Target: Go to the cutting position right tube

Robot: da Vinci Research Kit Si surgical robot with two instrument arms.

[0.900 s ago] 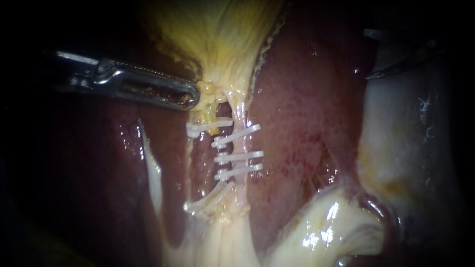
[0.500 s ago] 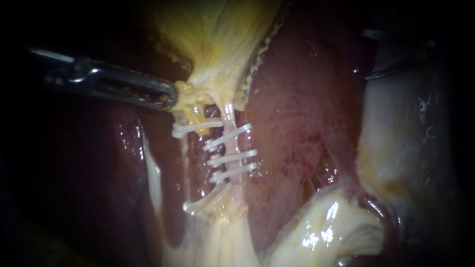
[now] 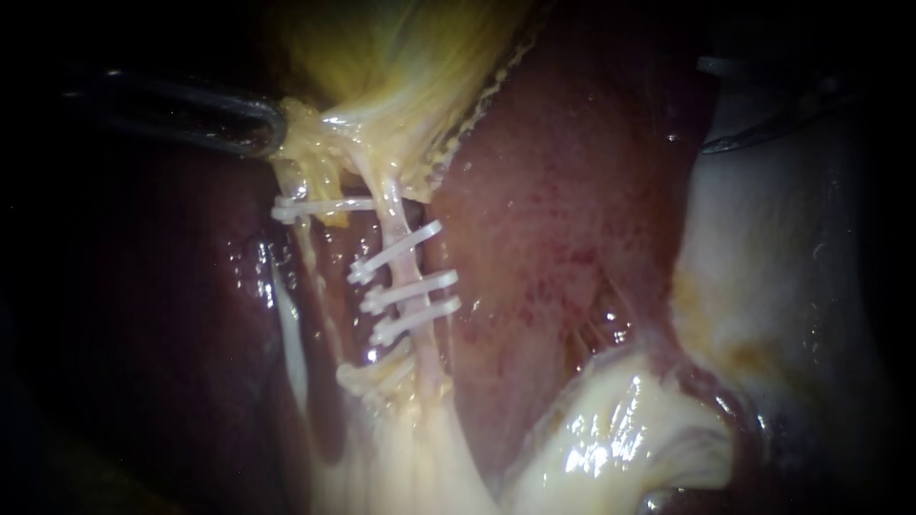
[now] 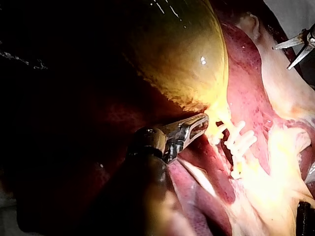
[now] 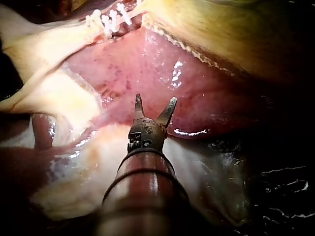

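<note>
Steel-grey left instrument (image 3: pixel 258 124), a slender shaft ending in two small jaws, has those jaws clamped on the yellow fatty tissue (image 3: pixel 310 143) at the neck of the glossy yellow-green gallbladder (image 3: pixel 410 57). Judged a retraction hold: the pull draws the neck sideways off the red-brown liver (image 3: pixel 553 210), so the two tubes below stand taut and separated. Pale pink right tube (image 3: pixel 390 208) runs down from the neck beside the liver edge and carries three white plastic clips (image 3: pixel 410 291) across it, one set a little apart from the lower pair. A thinner tube (image 3: pixel 307 250) lies just beside it on the left instrument's side, with clips of its own. Likely cutting site, by judgement, is the bare stretch between the upper clip and the pair. Dark-shafted right instrument (image 5: pixel 153 109) sits well apart from that spot — jaws spread in a V, nothing between them, hovering over the liver with pale whitish tissue (image 5: pixel 206 162) under its shaft; the approach to the tube is not yet made. Endoscope view alone gives the clip spacing and tells which tube is which, but the right instrument is lost in the dark at its edge. Right wrist view gives the open jaws and the run of liver ahead of them, the clips far ahead and small. Left wrist view shows the left instrument (image 4: pixel 194 127) with jaws meeting at the gallbladder neck — and the right instrument (image 4: pixel 297 45), open, far beyond the clips.
</note>
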